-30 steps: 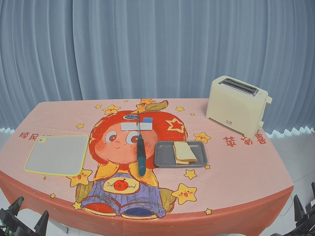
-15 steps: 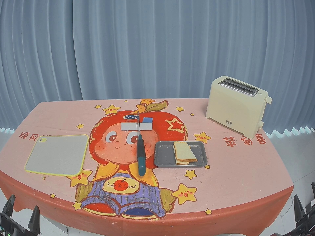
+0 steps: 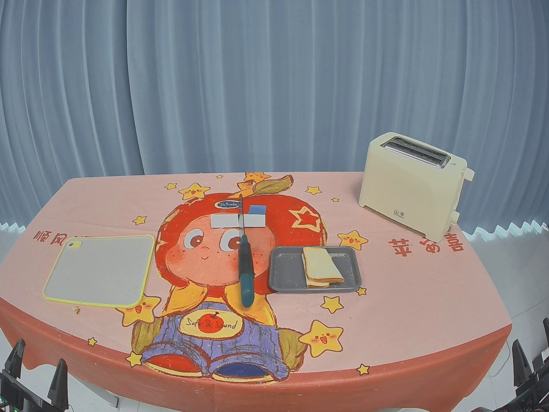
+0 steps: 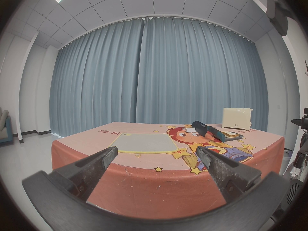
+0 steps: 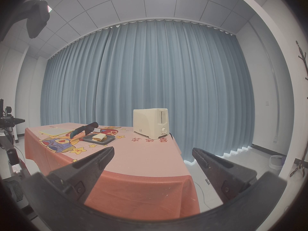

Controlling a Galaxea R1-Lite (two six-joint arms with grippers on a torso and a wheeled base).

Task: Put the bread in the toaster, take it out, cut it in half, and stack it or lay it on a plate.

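Bread (image 3: 322, 265): stacked pieces lying on the grey plate (image 3: 283, 278), right of desk (image 3: 412, 310) centre. Knife (image 3: 246, 270): blade on edge in a stand, just left of the plate. Toaster (image 3: 412, 184): far right (upright). Cutting board (image 3: 100, 270): near left. Left gripper (image 4: 156, 151) and right gripper (image 5: 153, 151): fingers released, below the desk's near edge.

Your head view's bottom edge cropped the left gripper (image 3: 39, 355) and right gripper (image 3: 532, 334); the bread's (image 3: 322, 264) top piece mostly hid the lower.
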